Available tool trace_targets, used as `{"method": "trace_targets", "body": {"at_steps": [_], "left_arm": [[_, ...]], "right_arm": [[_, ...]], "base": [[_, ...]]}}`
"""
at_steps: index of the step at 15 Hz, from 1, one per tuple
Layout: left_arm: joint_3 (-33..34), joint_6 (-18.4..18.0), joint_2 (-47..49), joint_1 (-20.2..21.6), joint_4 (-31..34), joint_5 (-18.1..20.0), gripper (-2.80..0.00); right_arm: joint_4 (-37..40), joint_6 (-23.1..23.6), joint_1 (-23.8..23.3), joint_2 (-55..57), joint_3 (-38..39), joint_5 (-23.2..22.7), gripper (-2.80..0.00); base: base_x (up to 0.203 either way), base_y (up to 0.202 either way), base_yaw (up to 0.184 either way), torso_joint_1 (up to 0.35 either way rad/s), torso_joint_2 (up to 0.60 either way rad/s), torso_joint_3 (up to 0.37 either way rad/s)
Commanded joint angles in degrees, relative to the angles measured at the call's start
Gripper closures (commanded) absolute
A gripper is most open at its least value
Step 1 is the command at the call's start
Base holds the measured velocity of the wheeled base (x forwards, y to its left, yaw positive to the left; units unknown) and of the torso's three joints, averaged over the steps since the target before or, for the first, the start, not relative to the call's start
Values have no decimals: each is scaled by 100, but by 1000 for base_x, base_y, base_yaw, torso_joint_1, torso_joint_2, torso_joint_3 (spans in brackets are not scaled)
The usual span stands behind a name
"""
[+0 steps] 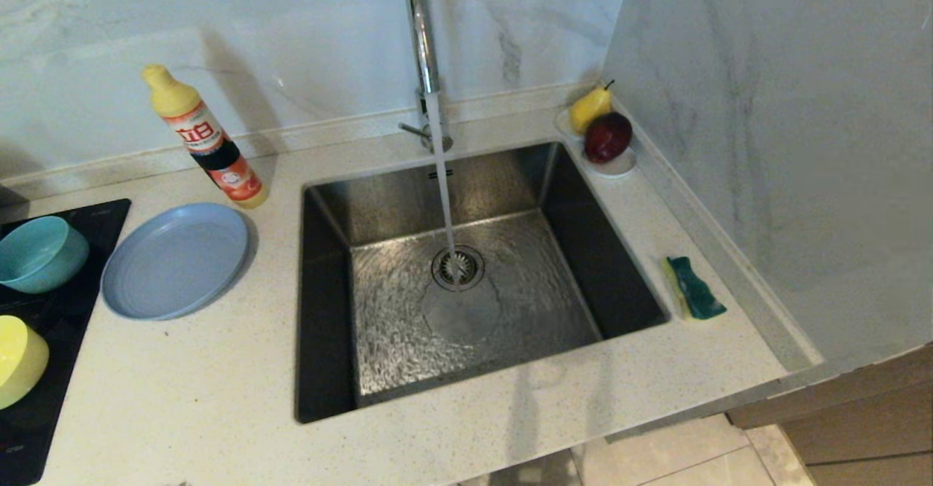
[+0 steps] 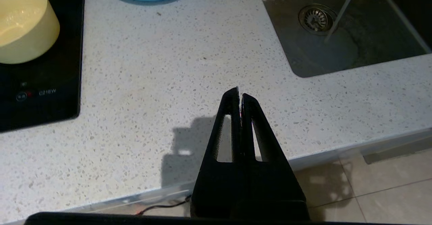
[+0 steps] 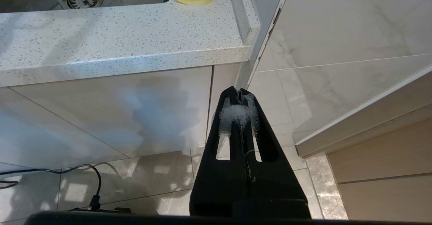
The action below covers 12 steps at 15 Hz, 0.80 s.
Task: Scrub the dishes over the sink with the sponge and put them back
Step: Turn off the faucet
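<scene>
The steel sink (image 1: 554, 180) fills the middle of the counter, and water runs from its chrome tap (image 1: 421, 27) onto the drain. Left of it lie the grey-blue plate (image 1: 175, 260), the teal bowl (image 1: 40, 253) and the yellow bowl (image 1: 18, 358), both bowls on a black hob (image 1: 73, 311). The sponge (image 1: 694, 287), green side up, lies right of the sink. Neither arm shows in the head view. My left gripper (image 2: 239, 91) is shut and empty over the counter's front edge. My right gripper (image 3: 237, 90), shut with white foam on its fingers, hangs beyond the counter's corner.
A yellow and orange detergent bottle (image 1: 208, 140) stands behind the plate. A small white saucer (image 1: 616, 165) with a pear and a red apple sits in the back right corner. A marble wall (image 1: 765, 143) closes the right side; a wooden cabinet (image 1: 860, 428) stands below it.
</scene>
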<state>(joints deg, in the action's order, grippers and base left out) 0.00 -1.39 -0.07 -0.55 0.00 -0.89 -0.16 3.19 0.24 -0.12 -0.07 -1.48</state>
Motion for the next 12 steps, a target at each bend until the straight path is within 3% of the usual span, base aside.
{"method": "trace_targets", "body": {"at_steps": [1, 3, 5, 10, 12], "left_arm": [[-232, -21, -3, -2, -16, 60, 0], [-1236, 4, 237, -1, 225, 404, 0], [-2253, 207, 1140, -3, 536, 904, 0], [-3975, 1144, 4609, -23, 647, 2206, 0], [-4729, 1717, 6038, -94, 505, 2666, 0]], "right_arm": [[-2, 6, 2, -6, -1, -2, 0], [-2, 6, 2, 3, 4, -2, 0], [-2, 6, 2, -6, -1, -2, 0], [-2, 6, 2, 3, 4, -2, 0], [-2, 6, 2, 3, -1, -2, 0]], "base": [[0, 0, 0, 0, 0, 0], [0, 0, 0, 0, 0, 0], [0, 0, 0, 0, 0, 0], [0, 0, 0, 0, 0, 0], [0, 0, 0, 0, 0, 0]]}}
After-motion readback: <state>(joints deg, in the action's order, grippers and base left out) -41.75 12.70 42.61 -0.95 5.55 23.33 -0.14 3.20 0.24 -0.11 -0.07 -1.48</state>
